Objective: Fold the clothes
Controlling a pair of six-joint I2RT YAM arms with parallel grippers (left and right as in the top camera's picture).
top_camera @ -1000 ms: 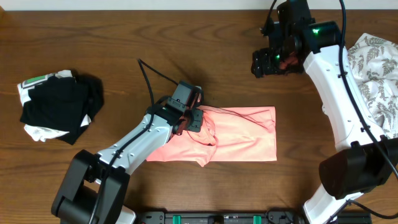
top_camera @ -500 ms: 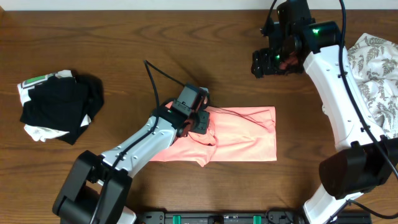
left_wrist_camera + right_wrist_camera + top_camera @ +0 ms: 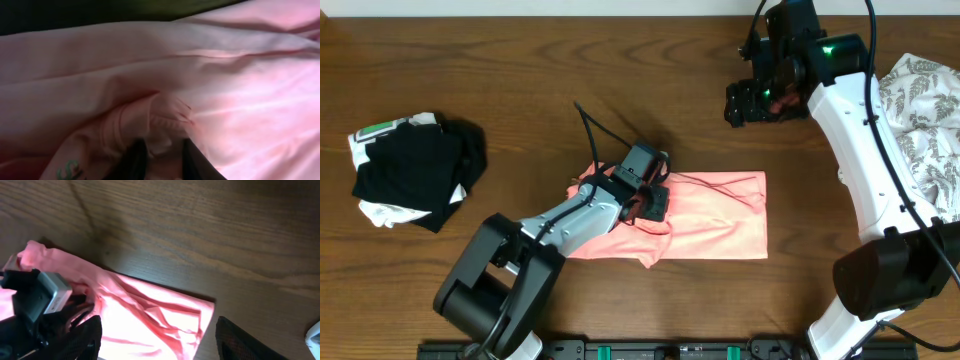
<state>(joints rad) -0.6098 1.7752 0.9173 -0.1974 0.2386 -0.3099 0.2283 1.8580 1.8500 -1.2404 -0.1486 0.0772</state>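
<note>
A pink garment (image 3: 710, 225) lies partly folded in the middle of the table. My left gripper (image 3: 648, 200) is over its left half, shut on a fold of the pink cloth; the left wrist view shows the pinched pink garment (image 3: 165, 125) between the dark fingers (image 3: 162, 157). My right gripper (image 3: 760, 100) hovers high above the table behind the garment, open and empty. The right wrist view shows its spread fingers (image 3: 160, 340) over the pink garment (image 3: 150, 315) and the left arm's wrist.
A pile of black and white clothes (image 3: 415, 170) lies at the far left. A white leaf-patterned garment (image 3: 925, 120) lies bunched at the right edge. A black cable (image 3: 590, 130) rises from the left arm.
My left gripper has moved right across the pink garment, dragging the held fold with it. The right arm has not moved.
</note>
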